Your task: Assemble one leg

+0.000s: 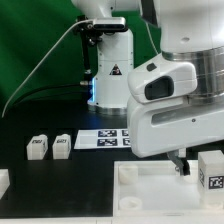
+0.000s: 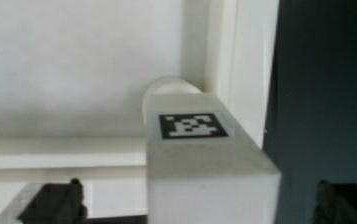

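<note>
A white leg (image 2: 207, 165) with a square tag on its face stands in a corner of the large white tray-like part (image 2: 68, 80), against its raised rim. My gripper (image 2: 198, 203) is open and straddles this leg. The dark fingers (image 2: 54, 200) stand apart from it on both sides, with gaps showing. In the exterior view the same leg (image 1: 212, 172) is at the far right over the tray-like part (image 1: 150, 190), with one finger (image 1: 183, 166) beside it. The other finger is out of view there.
Two more legs (image 1: 38, 148) (image 1: 62, 146) lie on the black table on the exterior view's left. The marker board (image 1: 105, 138) lies behind them. Another white piece (image 1: 3, 181) sits at the left edge. The robot base (image 1: 110, 70) stands at the back.
</note>
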